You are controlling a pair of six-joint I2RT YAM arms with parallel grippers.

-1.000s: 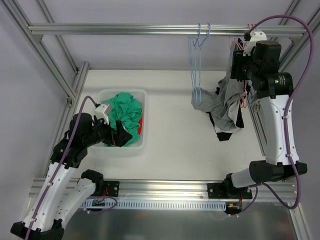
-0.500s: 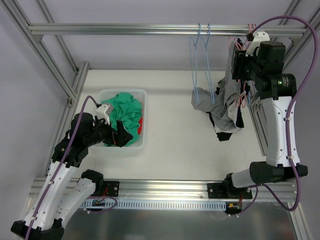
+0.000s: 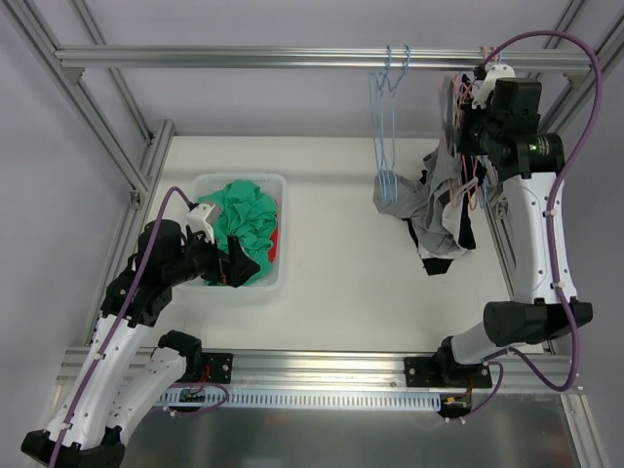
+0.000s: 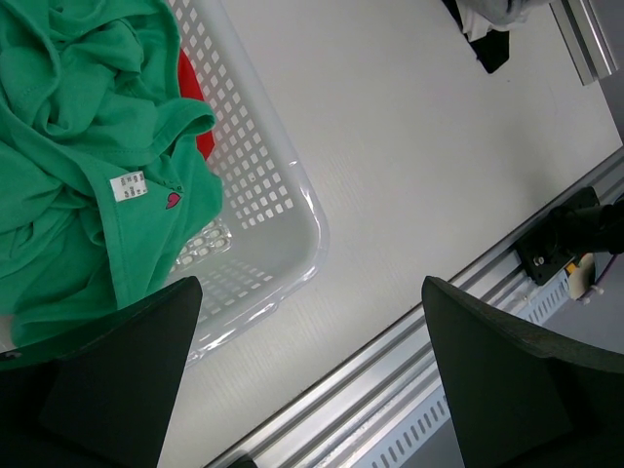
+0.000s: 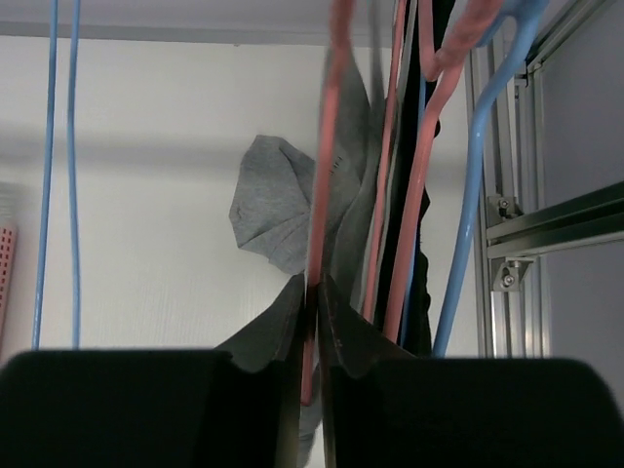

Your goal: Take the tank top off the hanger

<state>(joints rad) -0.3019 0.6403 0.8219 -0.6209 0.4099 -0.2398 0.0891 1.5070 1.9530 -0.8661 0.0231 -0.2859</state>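
A grey tank top (image 3: 429, 200) hangs crumpled from a pink hanger (image 3: 458, 97) on the top rail at the right, with dark garments behind it. In the right wrist view the pink hanger (image 5: 320, 185) runs straight down between my right gripper's (image 5: 317, 292) jaws, which are shut on its wire, and the grey tank top (image 5: 278, 205) droops just behind it. From above, the right gripper (image 3: 464, 109) sits high at the rail. My left gripper (image 4: 312, 380) stands wide open with nothing in it, above the basket (image 4: 263, 175).
The white basket (image 3: 239, 180) at the left holds green clothing (image 3: 244, 219) and a red piece (image 4: 195, 88). Bare blue hangers (image 3: 388, 117) hang mid-rail. More pink hangers and a blue hanger (image 5: 478, 195) crowd the right frame post (image 3: 502, 253).
The right gripper has barely moved and its jaws have shut on the pink hanger wire. The left arm has not moved.
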